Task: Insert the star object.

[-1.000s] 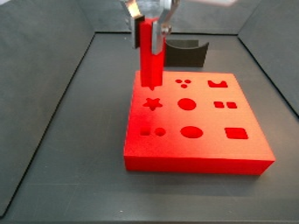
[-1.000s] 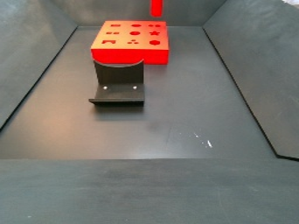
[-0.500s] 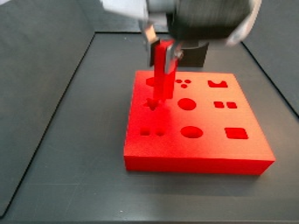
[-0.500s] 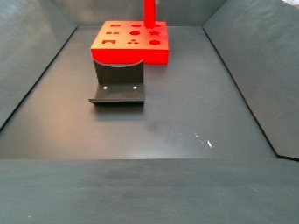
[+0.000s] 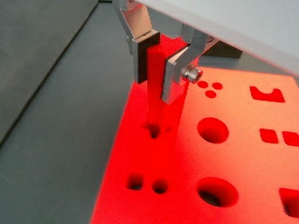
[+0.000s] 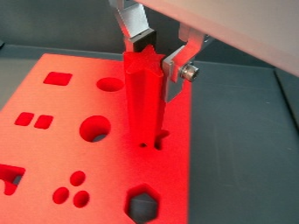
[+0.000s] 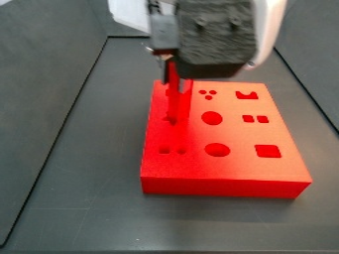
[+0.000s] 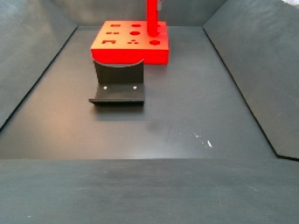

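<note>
Claw [image 5: 162, 63] clamps slim bright-red star peg [image 5: 156, 87] upright, its tip at star hole [image 5: 155, 131] of flat red block [image 5: 233, 149], directly below.

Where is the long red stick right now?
The long, slim red peg stands upright between the gripper's silver fingers, its lower end at a hole in the big flat red block, in both wrist views.

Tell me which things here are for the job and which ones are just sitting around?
For the job:
- peg, upright, its tip at a hole in the block
- block with shaped holes
- end effector, shut on the peg above the block

Just sitting:
- fixture, on the floor beside the block
</note>
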{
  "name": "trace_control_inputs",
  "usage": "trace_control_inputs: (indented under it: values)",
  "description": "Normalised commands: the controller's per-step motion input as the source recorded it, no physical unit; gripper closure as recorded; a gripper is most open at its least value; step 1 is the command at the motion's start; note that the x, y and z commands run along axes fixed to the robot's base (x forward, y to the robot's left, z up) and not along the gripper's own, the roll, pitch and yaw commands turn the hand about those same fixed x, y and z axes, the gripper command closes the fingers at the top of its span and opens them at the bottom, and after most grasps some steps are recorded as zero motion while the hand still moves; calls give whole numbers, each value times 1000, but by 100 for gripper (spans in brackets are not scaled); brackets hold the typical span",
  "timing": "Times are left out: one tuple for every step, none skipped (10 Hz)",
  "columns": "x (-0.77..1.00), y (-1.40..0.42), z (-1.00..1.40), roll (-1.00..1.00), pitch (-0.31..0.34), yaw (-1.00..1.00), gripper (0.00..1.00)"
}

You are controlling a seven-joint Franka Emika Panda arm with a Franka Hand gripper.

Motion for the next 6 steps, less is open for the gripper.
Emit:
trace_control_inputs:
  values:
    - [-240,94,29,-180,-53,-109,100]
    - [0,-51,-20,-144,-100,-163,100]
    - [77,-100,-80,-77,-93,-320,100]
    - [146,-66,-66,-44,-76,-446,100]
    - [0,0,-80,0,-27,-331,100]
    - [-69,0,-86,1,0,-220,100]
